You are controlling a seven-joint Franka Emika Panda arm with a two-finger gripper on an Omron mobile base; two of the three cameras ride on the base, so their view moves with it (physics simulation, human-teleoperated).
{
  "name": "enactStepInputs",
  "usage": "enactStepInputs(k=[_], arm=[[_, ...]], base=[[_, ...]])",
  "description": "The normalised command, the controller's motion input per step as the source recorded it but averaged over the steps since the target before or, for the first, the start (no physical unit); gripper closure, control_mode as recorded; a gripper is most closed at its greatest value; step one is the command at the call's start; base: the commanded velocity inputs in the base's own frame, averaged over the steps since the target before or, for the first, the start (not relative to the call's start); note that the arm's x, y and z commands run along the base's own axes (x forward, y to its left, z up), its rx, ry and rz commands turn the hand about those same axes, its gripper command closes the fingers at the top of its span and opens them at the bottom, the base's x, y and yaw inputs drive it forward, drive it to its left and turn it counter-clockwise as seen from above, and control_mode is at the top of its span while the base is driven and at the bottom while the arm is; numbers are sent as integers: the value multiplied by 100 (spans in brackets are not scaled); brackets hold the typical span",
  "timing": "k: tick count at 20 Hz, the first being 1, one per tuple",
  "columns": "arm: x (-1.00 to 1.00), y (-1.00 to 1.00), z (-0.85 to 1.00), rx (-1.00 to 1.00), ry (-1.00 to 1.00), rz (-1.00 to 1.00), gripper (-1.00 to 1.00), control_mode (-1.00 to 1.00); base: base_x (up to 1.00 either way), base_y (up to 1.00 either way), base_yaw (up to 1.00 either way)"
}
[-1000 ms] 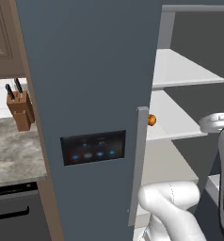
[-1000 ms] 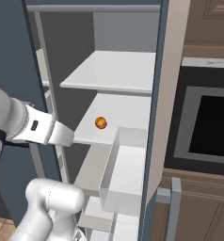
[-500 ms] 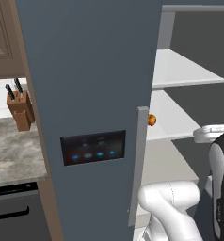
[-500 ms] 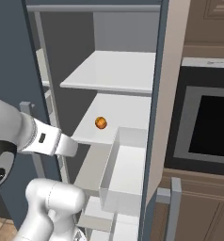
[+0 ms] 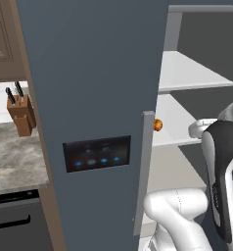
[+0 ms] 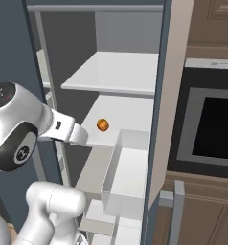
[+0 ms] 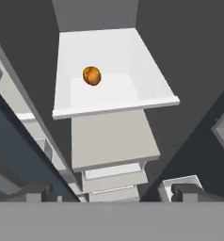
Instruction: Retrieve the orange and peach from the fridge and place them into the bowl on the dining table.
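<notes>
Orange (image 6: pixel 102 125): lies alone on the middle pale shelf (image 6: pixel 130 119) of the open fridge (image 5: pixel 94 98), toward the shelf's left side in the hand view, nothing touching it. Another shelf above; a white door bin (image 6: pixel 125 177) just in front and below. Gripper (image 7: pixel 115 192): jaws wide apart, holding nothing, well short of the orange. Closed fridge door with grey handle (image 5: pixel 144 171) and dark lit panel (image 5: pixel 96 153). Knife block (image 5: pixel 21 115) on the tabletop (image 5: pixel 13 157). Wall oven (image 6: pixel 211 127) to the fridge's right.
</notes>
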Motion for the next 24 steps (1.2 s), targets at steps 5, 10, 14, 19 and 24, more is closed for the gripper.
enactStepInputs(k=[5,10,14,19,24], arm=[[55,0,-31,1,12,3,-100,-100],[49,0,-49,1,7,5,-100,-100],[38,0,-46,2,0,9,-100,-100],[31,-2,-27,3,-3,11,-100,-100],[33,0,-10,0,-10,11,-100,-100]], base=[[0,0,0],[0,0,0],[0,0,0],[0,0,0],[0,0,0]])
